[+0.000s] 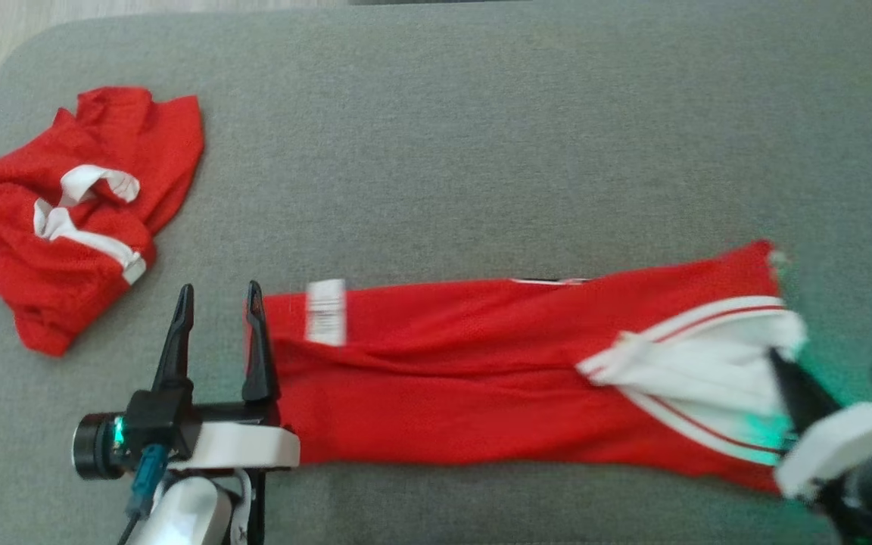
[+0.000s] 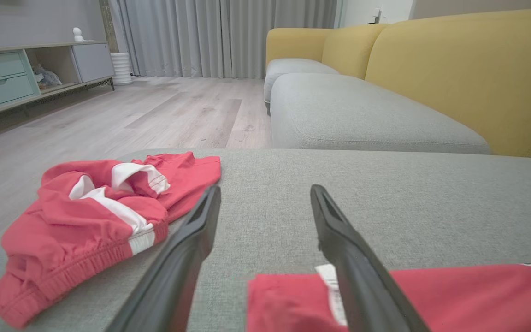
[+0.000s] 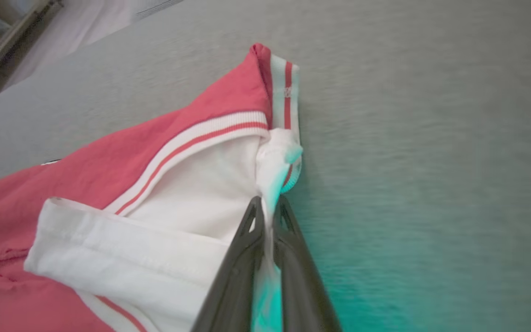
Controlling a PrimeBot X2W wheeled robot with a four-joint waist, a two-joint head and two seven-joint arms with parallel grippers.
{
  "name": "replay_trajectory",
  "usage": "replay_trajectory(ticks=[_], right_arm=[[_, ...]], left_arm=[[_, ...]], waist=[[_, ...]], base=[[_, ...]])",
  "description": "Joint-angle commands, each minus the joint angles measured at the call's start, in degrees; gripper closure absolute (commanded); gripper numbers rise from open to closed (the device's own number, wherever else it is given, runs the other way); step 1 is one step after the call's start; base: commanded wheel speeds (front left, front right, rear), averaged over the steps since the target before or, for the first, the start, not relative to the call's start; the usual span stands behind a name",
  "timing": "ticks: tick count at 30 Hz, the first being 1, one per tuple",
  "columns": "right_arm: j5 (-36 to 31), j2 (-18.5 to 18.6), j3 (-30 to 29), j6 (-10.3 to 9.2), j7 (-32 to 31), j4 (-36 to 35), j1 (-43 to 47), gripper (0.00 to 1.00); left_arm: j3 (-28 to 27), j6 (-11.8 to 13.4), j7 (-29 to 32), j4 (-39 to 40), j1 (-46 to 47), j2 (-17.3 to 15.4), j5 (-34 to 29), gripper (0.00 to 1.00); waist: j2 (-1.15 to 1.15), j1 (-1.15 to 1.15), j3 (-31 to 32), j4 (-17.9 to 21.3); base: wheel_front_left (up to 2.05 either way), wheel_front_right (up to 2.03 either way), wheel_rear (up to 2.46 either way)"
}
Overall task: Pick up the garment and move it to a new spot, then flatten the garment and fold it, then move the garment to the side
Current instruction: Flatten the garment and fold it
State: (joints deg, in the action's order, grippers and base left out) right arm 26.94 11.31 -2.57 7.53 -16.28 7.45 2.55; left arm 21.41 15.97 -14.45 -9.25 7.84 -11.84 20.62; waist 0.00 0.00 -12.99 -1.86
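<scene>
Garment (image 1: 443, 371) runs lengthwise from one set of jaws to the other. Right gripper (image 3: 269, 207) clamps its white trim (image 3: 191, 193). Left gripper (image 1: 220, 288) stands spread and empty, with the label (image 1: 326, 312) end just beside its right finger.

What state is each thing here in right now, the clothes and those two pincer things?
left pincer: open, holding nothing, at the red shirt's labelled end.
right pincer: shut on the shirt's white collar cloth.
red shirt: stretched out long and wrinkled on the grey cushion, already folded lengthwise.
red shorts: crumpled in a heap, apart from the shirt.
</scene>
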Motion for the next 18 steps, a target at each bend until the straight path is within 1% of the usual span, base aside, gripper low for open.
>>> replay_trajectory(ticks=[1,5,7,10,13,15,18], right_arm=[[-0.7,2.4,-2.3,-0.04,-0.1,-2.7,0.7,1.0],[-1.8,3.3,-7.7,-0.04,-1.1,-4.0,2.1,1.0],[-2.5,3.7,-8.7,-0.04,-1.9,-5.3,2.2,1.0],[-2.9,3.9,-8.3,-0.04,-3.2,-7.8,1.8,1.0],[-3.1,3.2,-5.6,-0.04,-6.7,-13.7,0.7,1.0],[-2.7,2.8,-2.6,-0.04,-9.2,-17.5,-0.4,1.0],[-1.6,1.0,3.3,-0.04,-12.3,-21.3,-2.5,1.0]], left_arm=[[-2.6,-0.4,-0.5,1.5,0.9,-0.4,-0.2,0.0],[-2.9,-0.6,-0.5,1.4,0.5,-0.4,-0.2,0.0],[-3.0,-0.7,-0.5,1.4,0.4,-0.3,-0.2,0.0],[-3.0,-0.8,-0.5,1.4,0.4,-0.3,-0.2,0.0],[-3.1,-1.0,-0.5,1.2,0.3,-0.3,-0.1,0.0],[-3.1,-1.1,-0.5,1.2,0.4,-0.3,-0.1,0.0],[-2.9,-1.3,-0.5,1.0,0.5,-0.3,0.0,0.0]], waist=[[0.0,0.0,0.5,0.6],[0.0,0.0,1.1,1.5],[0.0,0.0,1.3,1.8],[0.0,0.0,1.5,2.2],[0.0,0.0,1.7,2.5],[0.0,0.0,1.8,2.7],[0.0,0.0,1.8,2.6]], base=[[0.0,0.0,0.0],[0.0,0.0,0.0],[0.0,0.0,0.0],[0.0,0.0,0.0],[0.0,0.0,0.0],[0.0,0.0,0.0],[0.0,0.0,0.0]])
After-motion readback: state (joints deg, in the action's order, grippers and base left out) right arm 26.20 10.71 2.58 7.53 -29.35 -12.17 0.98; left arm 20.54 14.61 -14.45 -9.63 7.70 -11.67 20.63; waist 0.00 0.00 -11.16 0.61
